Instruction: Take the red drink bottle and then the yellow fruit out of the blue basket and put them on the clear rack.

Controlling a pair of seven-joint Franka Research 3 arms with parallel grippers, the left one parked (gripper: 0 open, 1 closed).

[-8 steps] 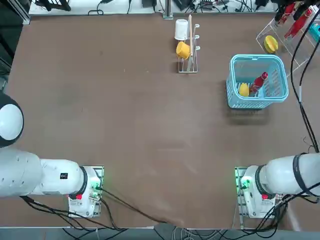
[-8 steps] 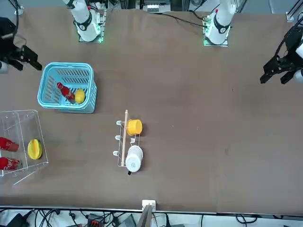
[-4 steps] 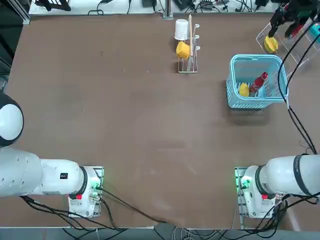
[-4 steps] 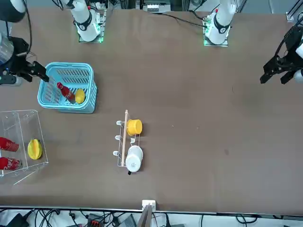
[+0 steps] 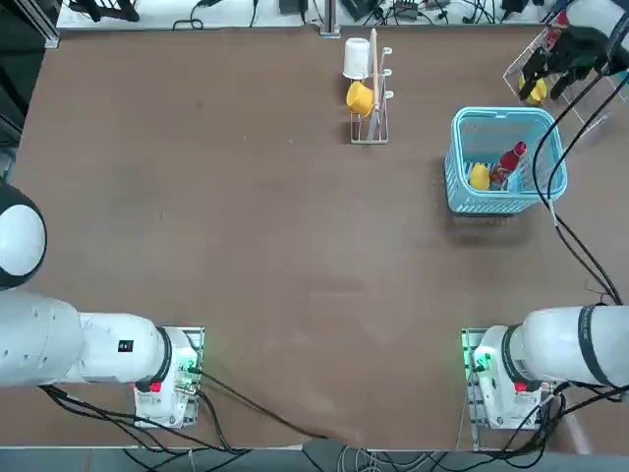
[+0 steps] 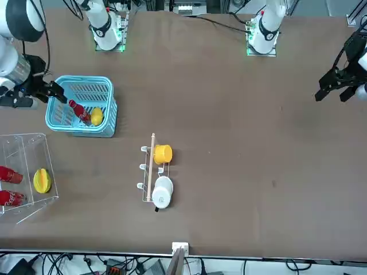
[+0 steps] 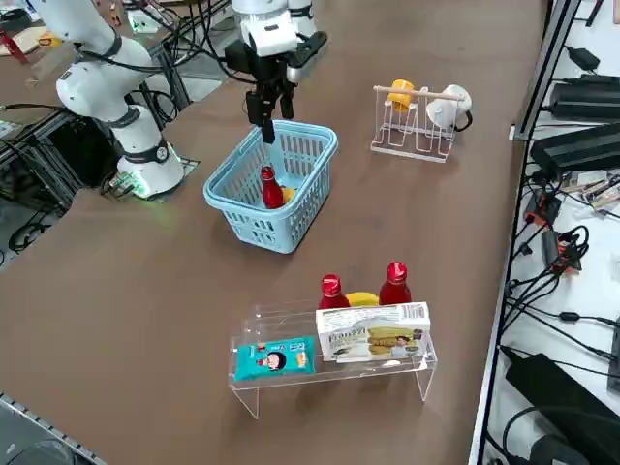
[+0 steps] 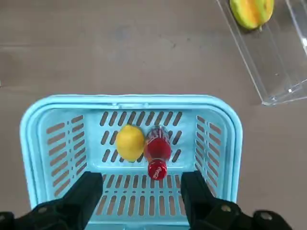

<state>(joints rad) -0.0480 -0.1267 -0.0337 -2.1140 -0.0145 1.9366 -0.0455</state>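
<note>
The blue basket [image 5: 506, 115] [image 8: 129, 99] stands at the table's right side. In it the red drink bottle [image 5: 511, 162] [image 8: 157, 151] leans with its cap up, touching the yellow fruit [image 5: 479, 176] [image 8: 130, 142] beside it. My right gripper [image 5: 550, 74] [image 7: 266, 128] hangs open and empty above the basket's edge on the side away from the rack, pointing down. In the wrist view the gripper [image 8: 144, 201] has its fingers [image 8: 91, 196] spread over one basket wall. The clear rack [image 5: 582, 110] [image 7: 329, 373] stands just beyond the basket, near the table's far right corner.
The rack holds two red bottles [image 7: 331, 291], a larger yellow fruit [image 6: 41, 180], a box [image 7: 373, 331] and a blue packet [image 7: 271, 358]. A metal peg stand [image 5: 371, 93] carries a yellow cup [image 5: 360, 98] and a white cup [image 5: 356, 57]. A black cable [image 5: 565, 226] trails from the arm.
My right gripper has come lower over the basket, still open. Bottle and fruit have not moved.
</note>
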